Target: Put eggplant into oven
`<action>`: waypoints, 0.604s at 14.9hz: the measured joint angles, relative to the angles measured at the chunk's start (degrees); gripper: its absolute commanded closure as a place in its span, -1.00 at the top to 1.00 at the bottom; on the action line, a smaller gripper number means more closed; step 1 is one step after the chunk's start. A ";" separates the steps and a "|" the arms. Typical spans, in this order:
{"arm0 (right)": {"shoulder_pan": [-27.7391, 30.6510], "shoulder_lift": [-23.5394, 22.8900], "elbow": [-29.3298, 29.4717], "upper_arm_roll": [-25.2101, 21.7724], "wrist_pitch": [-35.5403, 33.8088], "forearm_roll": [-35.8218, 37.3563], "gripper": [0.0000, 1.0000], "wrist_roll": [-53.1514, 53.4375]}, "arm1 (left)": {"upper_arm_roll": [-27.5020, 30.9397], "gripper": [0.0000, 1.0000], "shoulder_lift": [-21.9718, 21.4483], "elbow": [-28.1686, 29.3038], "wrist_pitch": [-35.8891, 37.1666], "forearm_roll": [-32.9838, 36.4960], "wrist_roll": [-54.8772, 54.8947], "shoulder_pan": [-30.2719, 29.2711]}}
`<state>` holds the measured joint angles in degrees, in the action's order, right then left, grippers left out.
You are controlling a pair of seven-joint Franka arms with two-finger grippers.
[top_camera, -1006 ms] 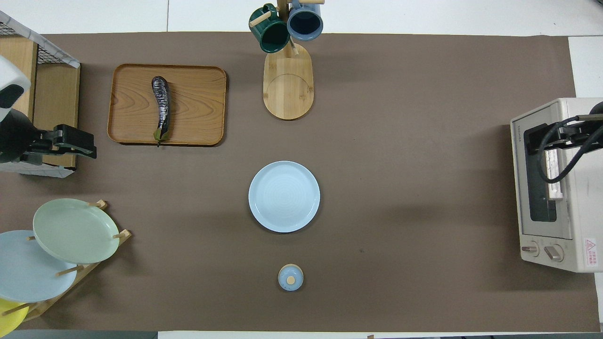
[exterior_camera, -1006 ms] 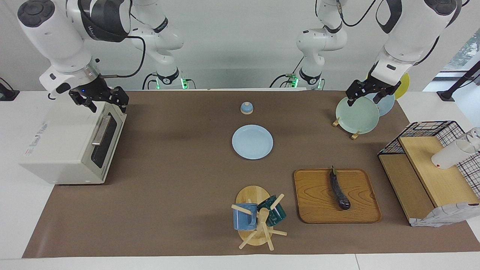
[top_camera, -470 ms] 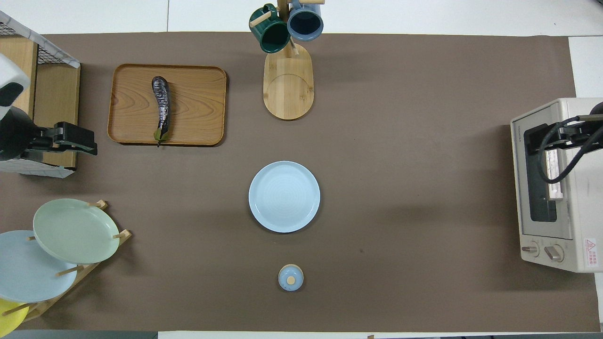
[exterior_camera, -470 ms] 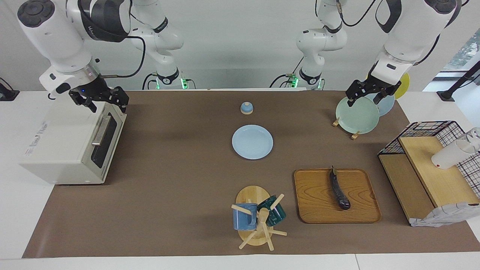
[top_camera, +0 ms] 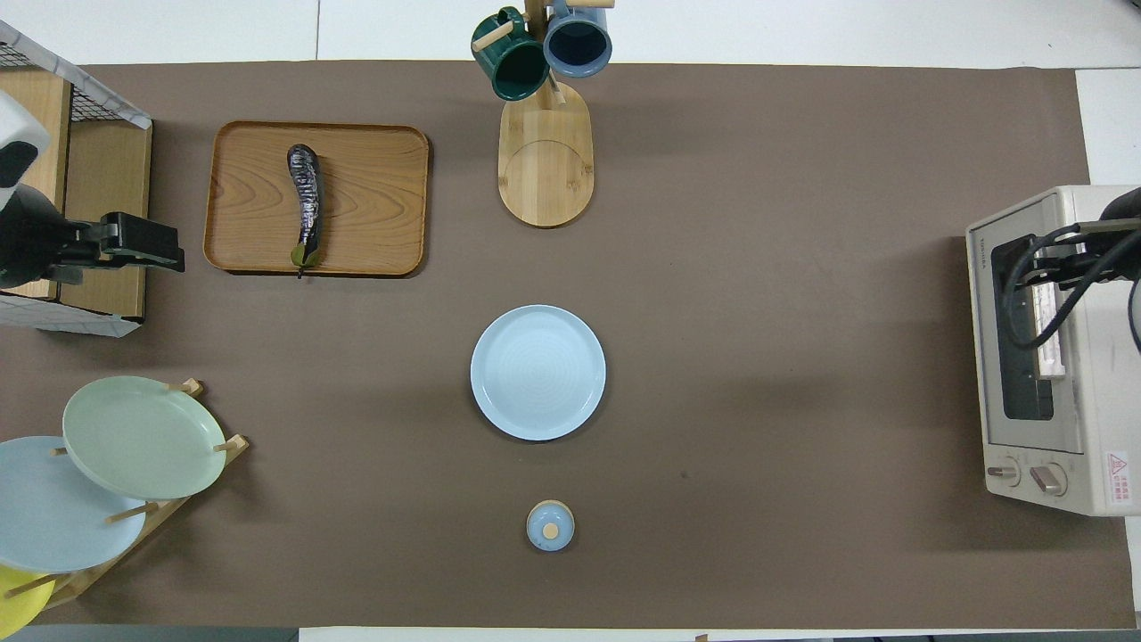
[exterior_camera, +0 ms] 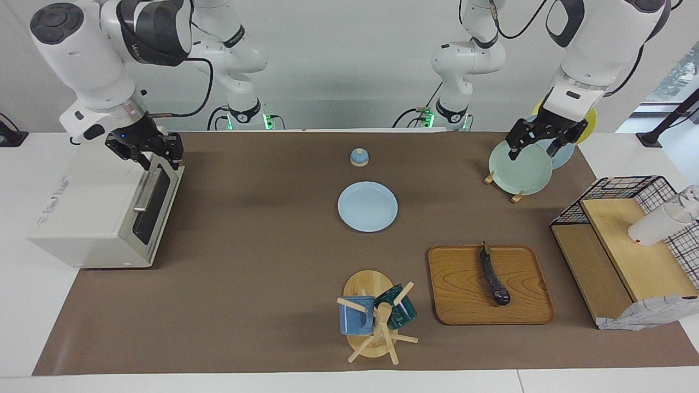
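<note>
Brown mat on a white desk (exterior_camera: 22, 305), white wall at the robots' end. Long, shiny, dark purple eggplant (exterior_camera: 494, 278) lying flat on a brown wooden tray (exterior_camera: 458, 295), toward the left arm's end of the desk, stem end nearer to the robots. Boxy cream-white toaster oven (exterior_camera: 82, 218) at the right arm's end, glass door shut, metal bar handle (exterior_camera: 146, 190) across the top of the door.

Right gripper (exterior_camera: 152, 154) low over the oven's top front edge, just above the handle; black fingers spread apart, holding nothing. Left gripper (exterior_camera: 539, 143) up in the air between the tray and the pale green plate (exterior_camera: 519, 169) standing in a small wooden rack; fingers spread apart too, empty.

Round light blue plate (exterior_camera: 367, 206) flat in the middle of the desk. Little blue lid with a wooden knob (exterior_camera: 359, 157) nearer to the robots than that plate. Wooden mug stand with a blue mug (exterior_camera: 356, 315) and a dark green mug (exterior_camera: 397, 309), beside the tray. Wire-and-wood shelf (exterior_camera: 622, 256) at the left arm's end.
</note>
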<state>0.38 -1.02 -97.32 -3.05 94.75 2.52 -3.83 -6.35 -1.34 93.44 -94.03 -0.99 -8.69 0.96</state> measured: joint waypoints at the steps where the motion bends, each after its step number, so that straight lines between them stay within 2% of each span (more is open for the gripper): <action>1: 0.13 0.62 -2.30 -0.04 2.42 0.38 -1.00 -0.01 | 0.00 1.00 0.33 0.03 -0.16 0.00 0.00 0.00; 5: 3.01 1.30 -7.74 -0.24 7.90 3.69 -1.00 -0.23 | -0.03 1.00 3.80 0.08 -3.88 -0.07 0.00 0.00; 9: 4.64 1.29 -10.74 -0.30 9.95 4.63 -1.00 -0.38 | -0.05 1.00 11.44 -1.37 -7.74 -0.88 0.00 0.01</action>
<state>5.02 0.27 -108.06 -3.34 104.70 7.15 -4.21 -6.40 10.11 92.07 -101.77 -1.87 -8.69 0.97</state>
